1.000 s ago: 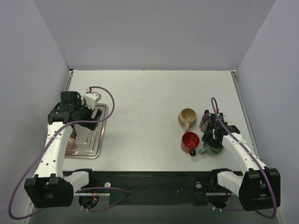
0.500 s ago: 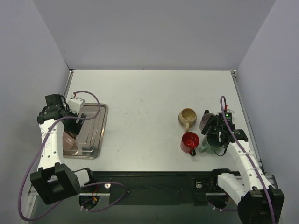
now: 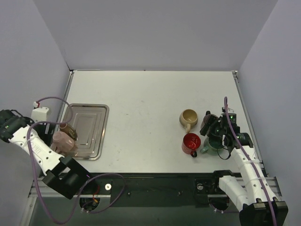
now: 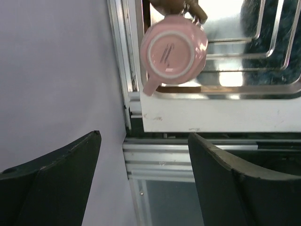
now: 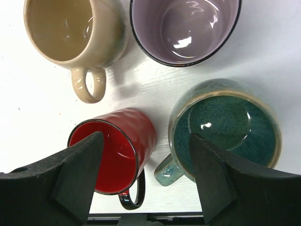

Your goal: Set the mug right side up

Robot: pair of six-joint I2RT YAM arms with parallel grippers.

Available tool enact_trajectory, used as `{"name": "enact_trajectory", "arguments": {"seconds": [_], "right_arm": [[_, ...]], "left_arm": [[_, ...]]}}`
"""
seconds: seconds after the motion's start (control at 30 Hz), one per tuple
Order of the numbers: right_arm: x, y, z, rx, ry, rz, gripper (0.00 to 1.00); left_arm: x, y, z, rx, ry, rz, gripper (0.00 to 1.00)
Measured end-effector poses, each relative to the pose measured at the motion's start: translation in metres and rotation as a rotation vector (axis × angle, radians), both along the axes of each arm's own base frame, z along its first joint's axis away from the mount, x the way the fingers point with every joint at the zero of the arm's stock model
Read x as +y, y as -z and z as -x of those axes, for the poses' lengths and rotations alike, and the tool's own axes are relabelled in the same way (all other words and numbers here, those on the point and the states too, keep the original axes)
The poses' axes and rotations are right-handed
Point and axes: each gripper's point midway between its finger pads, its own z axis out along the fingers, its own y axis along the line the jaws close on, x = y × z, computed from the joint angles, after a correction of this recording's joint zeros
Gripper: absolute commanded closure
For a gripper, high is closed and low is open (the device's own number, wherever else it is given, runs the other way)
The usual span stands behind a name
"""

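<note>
Just left of the upside-down pink mug, the left hand gapes wide, empty.

Left: upside-down pink ceramic mug, set at the near-left corner of the flat steel tray, is hemmed by a brown mug just behind and the grey side wall alongside.
Right: beige mug, purple mug, red mug and teal mug are packed closely.
Between: open white tabletop is left.

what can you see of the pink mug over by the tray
The pink mug looks like glossy glazed ceramic. It stands upside down, and its ringed base, with a small printed mark, faces up. It sits at the near left corner of the metal tray, over the rim, with its handle pointing out past the tray's edge. A brown item looks to touch its far side.
</note>
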Motion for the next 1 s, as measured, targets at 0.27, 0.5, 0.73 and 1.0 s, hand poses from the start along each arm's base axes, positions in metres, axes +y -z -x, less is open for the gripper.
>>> {"name": "enact_trajectory", "arguments": {"seconds": [0.27,0.5,0.73,1.0], "right_arm": [[0.008,-0.001,0.001,0.000,-0.043,-0.025,0.32],[0.010,-0.001,0.002,0.001,-0.060,-0.027,0.32],[0.015,-0.001,0.003,0.001,-0.081,-0.026,0.32],[0.018,0.000,0.004,0.002,-0.097,-0.023,0.32]], "left_arm": [[0.020,0.044,0.036,0.083,0.131,0.110,0.20],[0.011,0.105,0.034,0.081,0.219,0.144,0.27],[0.035,0.125,0.008,0.008,0.252,0.020,0.34],[0.032,0.140,-0.012,-0.032,0.314,0.048,0.74]]}}
